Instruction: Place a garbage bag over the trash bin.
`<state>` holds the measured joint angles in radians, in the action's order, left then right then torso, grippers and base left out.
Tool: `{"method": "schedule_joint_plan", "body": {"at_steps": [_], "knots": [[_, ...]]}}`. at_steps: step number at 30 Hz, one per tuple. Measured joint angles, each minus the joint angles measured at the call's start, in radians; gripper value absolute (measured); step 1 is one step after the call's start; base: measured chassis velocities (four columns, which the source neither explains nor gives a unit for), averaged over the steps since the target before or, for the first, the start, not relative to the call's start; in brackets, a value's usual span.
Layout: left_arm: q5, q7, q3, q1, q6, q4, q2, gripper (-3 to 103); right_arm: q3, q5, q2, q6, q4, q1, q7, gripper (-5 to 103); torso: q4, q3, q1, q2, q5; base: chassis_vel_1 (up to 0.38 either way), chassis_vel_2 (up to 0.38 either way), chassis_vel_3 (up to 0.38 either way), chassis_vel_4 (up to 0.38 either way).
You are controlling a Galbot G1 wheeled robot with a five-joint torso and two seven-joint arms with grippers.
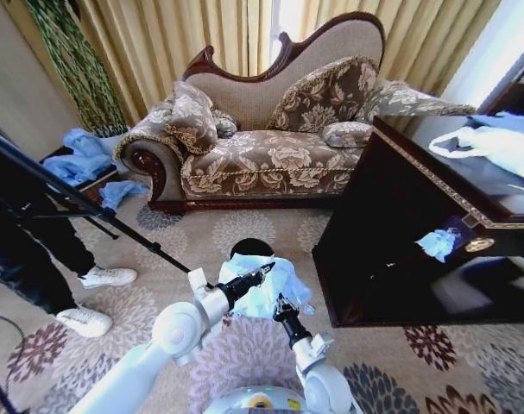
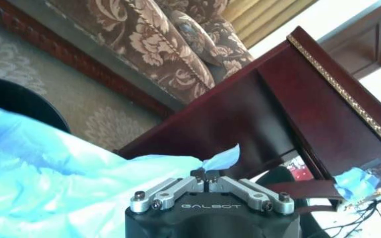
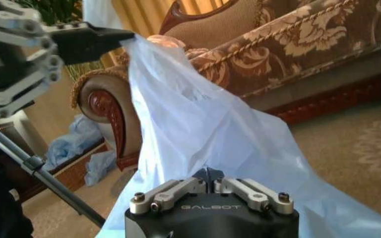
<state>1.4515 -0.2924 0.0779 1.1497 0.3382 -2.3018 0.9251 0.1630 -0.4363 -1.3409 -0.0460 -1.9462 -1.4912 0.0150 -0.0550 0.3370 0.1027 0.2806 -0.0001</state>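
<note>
The garbage bag (image 1: 260, 289) is a crumpled light-blue sheet held between both grippers well above the carpet. Behind its top edge peeks the black rim of the trash bin (image 1: 251, 248), mostly hidden by the plastic. My left gripper (image 1: 263, 272) is shut on the bag's upper edge. My right gripper (image 1: 283, 306) is shut on the lower edge, closer to me. In the left wrist view the shut fingertips (image 2: 206, 174) pinch a corner of the bag (image 2: 45, 188), with the bin (image 2: 18, 99) beyond. In the right wrist view the bag (image 3: 204, 129) stretches from my right gripper (image 3: 208, 173) up to the left gripper (image 3: 104, 37).
A patterned sofa (image 1: 270, 129) stands behind the bin. A dark wooden cabinet (image 1: 400, 224) rises close on the right, with a white bag (image 1: 495, 142) on top. A tripod leg (image 1: 89, 207) and a person's legs (image 1: 37, 259) are at left, by piled blue bags (image 1: 85, 155).
</note>
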Motion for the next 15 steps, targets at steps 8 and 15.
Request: {"method": "schedule_joint_plan", "body": {"at_steps": [8,15], "knots": [[-0.028,0.023,-0.004,0.038,0.006,-0.021,-0.004,0,0.001,-0.041,0.020,0.022,0.001,0.029,0.000,0,0.0000,0.000,0.000,0.000,0.0001,0.000,0.000,0.000,0.000],[-0.038,0.040,-0.003,0.064,0.016,-0.062,-0.020,0,0.034,-0.092,0.063,0.022,0.023,0.075,0.021,0,0.0000,0.000,0.000,0.000,0.0002,0.000,0.000,0.000,0.000]]}}
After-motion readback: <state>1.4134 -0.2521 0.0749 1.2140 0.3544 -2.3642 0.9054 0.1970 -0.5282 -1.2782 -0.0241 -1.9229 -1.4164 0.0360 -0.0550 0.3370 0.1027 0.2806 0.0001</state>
